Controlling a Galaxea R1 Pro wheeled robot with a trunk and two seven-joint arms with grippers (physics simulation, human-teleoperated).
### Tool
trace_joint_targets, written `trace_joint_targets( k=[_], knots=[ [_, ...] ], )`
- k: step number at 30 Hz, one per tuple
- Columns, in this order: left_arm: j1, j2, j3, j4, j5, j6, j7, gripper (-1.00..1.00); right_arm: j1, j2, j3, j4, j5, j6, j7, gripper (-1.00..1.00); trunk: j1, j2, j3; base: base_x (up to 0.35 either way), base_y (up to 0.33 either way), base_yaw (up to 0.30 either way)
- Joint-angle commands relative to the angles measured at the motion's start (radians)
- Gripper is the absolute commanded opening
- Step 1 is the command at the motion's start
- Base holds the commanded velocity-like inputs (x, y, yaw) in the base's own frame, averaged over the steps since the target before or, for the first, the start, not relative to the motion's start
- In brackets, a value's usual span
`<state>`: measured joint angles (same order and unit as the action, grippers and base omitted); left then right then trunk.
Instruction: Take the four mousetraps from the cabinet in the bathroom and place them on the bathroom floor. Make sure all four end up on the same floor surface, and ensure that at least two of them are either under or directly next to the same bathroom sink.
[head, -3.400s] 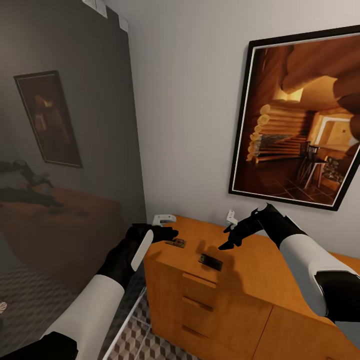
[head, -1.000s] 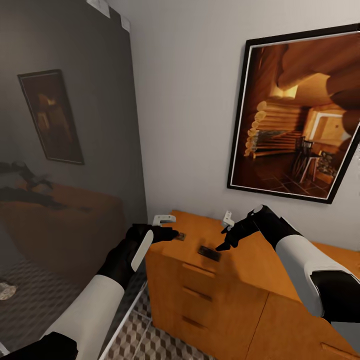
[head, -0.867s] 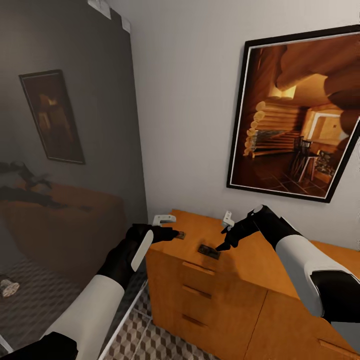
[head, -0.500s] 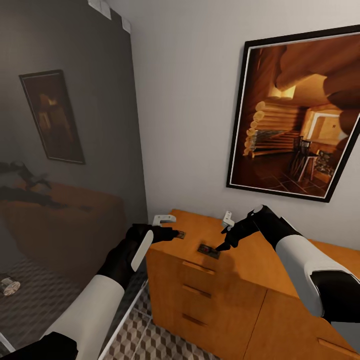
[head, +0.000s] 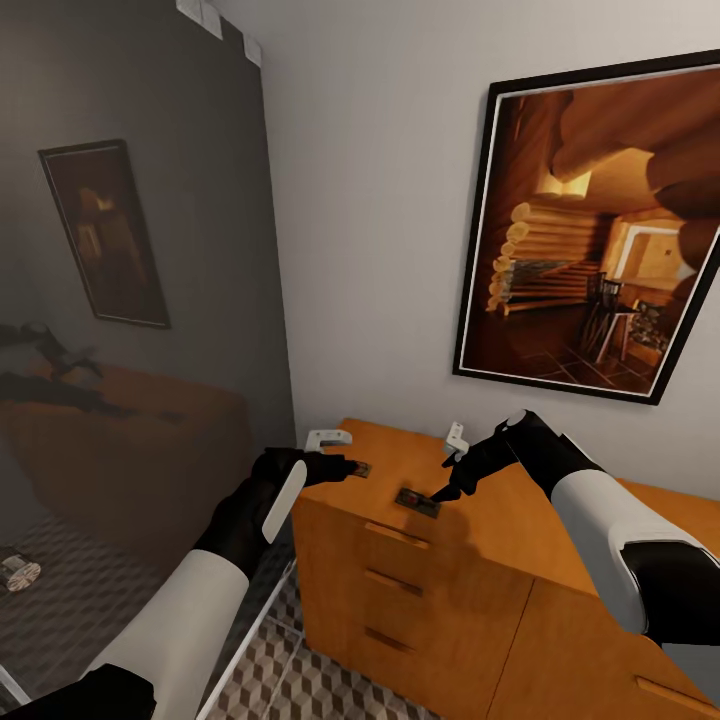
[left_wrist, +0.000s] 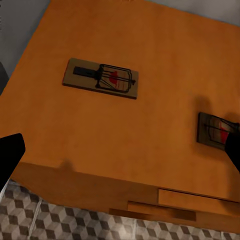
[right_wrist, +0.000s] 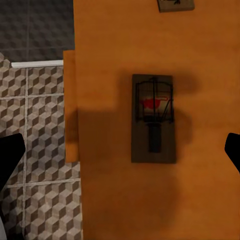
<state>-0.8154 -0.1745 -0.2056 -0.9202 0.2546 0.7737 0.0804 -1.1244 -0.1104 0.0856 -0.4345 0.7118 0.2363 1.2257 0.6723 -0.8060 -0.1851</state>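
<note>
Careful: your right hand (head: 446, 490) hangs wide open over the near mousetrap (right_wrist: 153, 118) on the cabinet (head: 520, 530) top, gripping nothing. That trap is flat, so closing high will miss it. Your left hand (head: 345, 466), also open and empty, hovers by the far mousetrap (left_wrist: 100, 78).

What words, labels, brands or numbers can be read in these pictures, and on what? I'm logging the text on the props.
None can be read.
Near mousetrap: red mark and dark metal parts, no lettering.
Far mousetrap: the same, no lettering.
Cabinet: plain wood and bar handles, no label.
Framed picture: a log cabin interior, no caption.
Two small white items on the cabinet top: too small to tell.
</note>
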Motion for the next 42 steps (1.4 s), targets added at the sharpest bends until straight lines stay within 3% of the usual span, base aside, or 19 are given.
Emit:
trace_joint_targets(
  k=[1, 42],
  knots=[
    [0.000, 0.000, 0.000, 0.000, 0.000, 0.000, 0.000, 1.00, 0.000, 0.000, 0.000, 0.000, 0.000, 0.000, 0.000, 1.00, 0.000, 0.000, 0.000, 0.000, 0.000, 0.000],
    [0.001, 0.000, 0.000, 0.000, 0.000, -0.001, 0.001, 1.00, 0.000, 0.000, 0.000, 0.000, 0.001, 0.000, 0.000, 1.00, 0.000, 0.000, 0.000, 0.024, 0.000, 0.000]
  ],
)
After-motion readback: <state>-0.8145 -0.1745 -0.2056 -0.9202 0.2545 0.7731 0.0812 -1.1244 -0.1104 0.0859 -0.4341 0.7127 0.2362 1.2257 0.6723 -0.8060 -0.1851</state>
